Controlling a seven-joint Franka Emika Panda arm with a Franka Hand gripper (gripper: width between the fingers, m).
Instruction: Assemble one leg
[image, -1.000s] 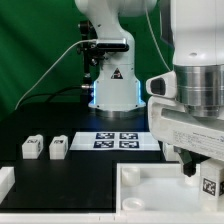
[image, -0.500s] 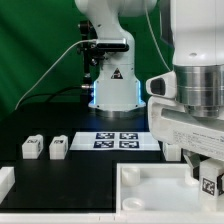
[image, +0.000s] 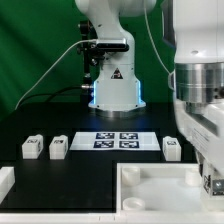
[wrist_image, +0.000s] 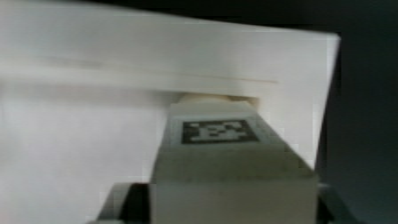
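Observation:
In the wrist view my gripper is shut on a leg, a white blocky peg with a black-and-white tag on its face. The leg's far end touches a raised corner socket of the large white board. In the exterior view the gripper is at the far right edge, low over that board, and the held leg is mostly cut off by the frame. Three more legs lie on the black table: two on the exterior view's left and one on its right.
The marker board lies at the middle of the table in front of the robot base. A white part shows at the exterior view's lower left edge.
The gripper has closed on the leg. The leg lying behind it on the table has come into view.

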